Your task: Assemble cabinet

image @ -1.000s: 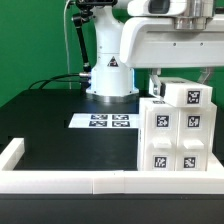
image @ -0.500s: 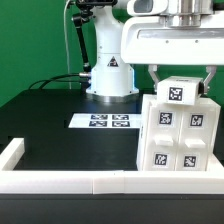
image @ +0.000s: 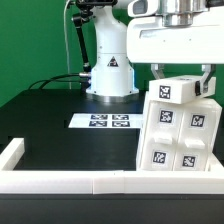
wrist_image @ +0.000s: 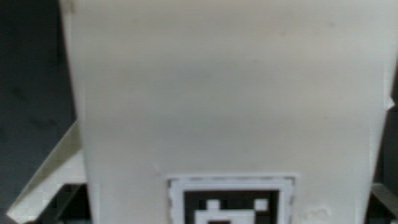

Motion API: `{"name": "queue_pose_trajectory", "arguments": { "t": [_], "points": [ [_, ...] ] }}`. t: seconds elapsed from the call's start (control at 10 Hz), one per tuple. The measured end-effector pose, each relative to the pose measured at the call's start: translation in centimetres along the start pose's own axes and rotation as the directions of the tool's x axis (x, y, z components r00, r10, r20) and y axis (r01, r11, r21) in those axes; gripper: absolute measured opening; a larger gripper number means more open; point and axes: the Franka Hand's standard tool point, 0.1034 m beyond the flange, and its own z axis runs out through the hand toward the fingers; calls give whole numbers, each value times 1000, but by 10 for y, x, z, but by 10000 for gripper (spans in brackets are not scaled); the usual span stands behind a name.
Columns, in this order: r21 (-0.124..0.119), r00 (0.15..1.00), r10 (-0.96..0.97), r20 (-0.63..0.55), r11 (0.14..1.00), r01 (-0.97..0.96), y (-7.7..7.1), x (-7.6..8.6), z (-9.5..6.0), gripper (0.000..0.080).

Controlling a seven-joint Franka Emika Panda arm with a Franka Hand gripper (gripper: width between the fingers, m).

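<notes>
White plastic cabinet (image: 178, 128), tagged, is held tilted at the exterior view's right, near the table's front rail (image: 110, 180). Gripper (image: 183, 82) is clamped across its top. Risk noted: slippage or toppling if released off-level.

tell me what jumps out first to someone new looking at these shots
The cabinet, a big white box covered in square black-and-white tags, stands tilted at the exterior view's right, near the table's front rail. The end effector sits right over its top, a finger down either side. Behind, the marker board lies flat on the black table before the arm's base; in the wrist view a white panel fills nearly the whole picture.
</notes>
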Motion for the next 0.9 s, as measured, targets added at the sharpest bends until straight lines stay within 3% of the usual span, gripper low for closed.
{"name": "queue_pose_trajectory", "arguments": {
  "t": [0.2, 0.6, 0.9],
  "points": [
    [2, 994, 105, 1, 994, -105, 1, 1, -1, 560],
    [48, 888, 460, 19, 886, -461, 0, 6, 0, 560],
    [53, 849, 527, 32, 848, -528, -1, 5, -1, 560]
  ]
}}
